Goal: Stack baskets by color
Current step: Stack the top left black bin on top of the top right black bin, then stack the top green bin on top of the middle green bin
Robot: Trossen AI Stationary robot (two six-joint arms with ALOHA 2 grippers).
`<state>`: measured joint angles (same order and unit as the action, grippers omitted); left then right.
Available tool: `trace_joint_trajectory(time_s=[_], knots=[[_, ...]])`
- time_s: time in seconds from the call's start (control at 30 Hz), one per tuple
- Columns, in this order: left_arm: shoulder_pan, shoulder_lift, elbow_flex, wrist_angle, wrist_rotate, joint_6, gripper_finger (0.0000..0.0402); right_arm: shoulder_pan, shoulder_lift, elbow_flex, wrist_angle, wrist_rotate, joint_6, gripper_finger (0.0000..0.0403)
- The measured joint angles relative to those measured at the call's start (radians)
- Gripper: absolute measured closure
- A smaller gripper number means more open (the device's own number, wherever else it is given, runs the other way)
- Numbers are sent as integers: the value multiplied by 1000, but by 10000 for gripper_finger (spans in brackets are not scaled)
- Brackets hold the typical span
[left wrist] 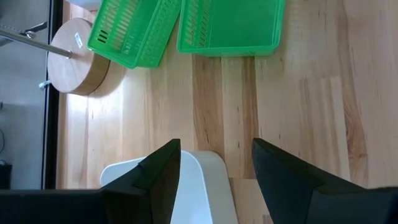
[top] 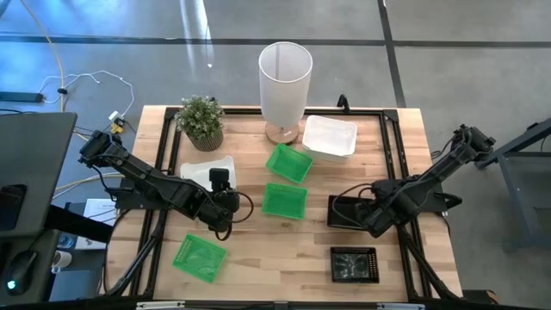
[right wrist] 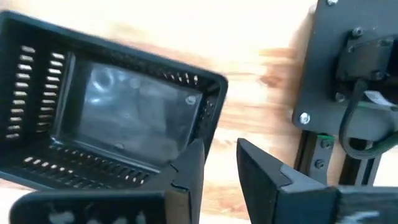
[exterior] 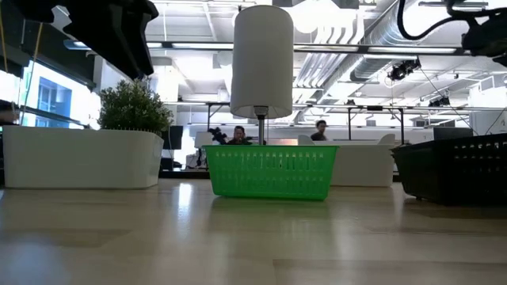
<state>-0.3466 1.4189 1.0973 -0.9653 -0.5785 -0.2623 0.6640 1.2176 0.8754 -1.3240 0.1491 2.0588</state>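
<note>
My right gripper (right wrist: 219, 149) points down at the right end of a black basket (right wrist: 118, 118), which rests on the table right of centre (top: 346, 211). Its fingers are a little apart, with bare wood showing between them. A second black basket (top: 354, 264) sits near the front edge. My left gripper (left wrist: 214, 168) hangs open over a corner of a white basket (left wrist: 199, 186) at the left (top: 205, 169). Another white basket (top: 330, 136) lies at the back. Two green baskets (top: 287, 164) (top: 284, 200) lie mid-table, and one (top: 199, 257) at the front left. My right gripper has one finger (right wrist: 191, 163) right beside the black basket's short end wall (right wrist: 210, 115). I cannot tell whether it touches the wall. My left gripper touches nothing.
A tall white cylindrical lamp (top: 285, 77) on a round wooden foot and a potted plant (top: 201, 120) stand at the back of the table. A dark metal frame (top: 392, 146) runs along the table's sides. Bare wood lies in the middle front.
</note>
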Motion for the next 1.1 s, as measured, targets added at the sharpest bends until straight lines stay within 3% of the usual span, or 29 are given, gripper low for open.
trace_joint_trajectory(time_s=[0.27, 0.83, 0.97, 1.1], knots=[[0, 0, 0, 29, 0, 2, 218, 0, 26, 5, -2, 11, 0, 320], [0, 0, 0, 42, 0, 3, 218, 0, 154, 8, 27, -102, -96, 320], [0, 0, 0, 50, 0, 3, 218, 0, 154, 55, -46, -73, -104, 320], [0, 0, 0, 81, 0, 3, 218, 0, 154, 127, -128, 24, -126, 320]])
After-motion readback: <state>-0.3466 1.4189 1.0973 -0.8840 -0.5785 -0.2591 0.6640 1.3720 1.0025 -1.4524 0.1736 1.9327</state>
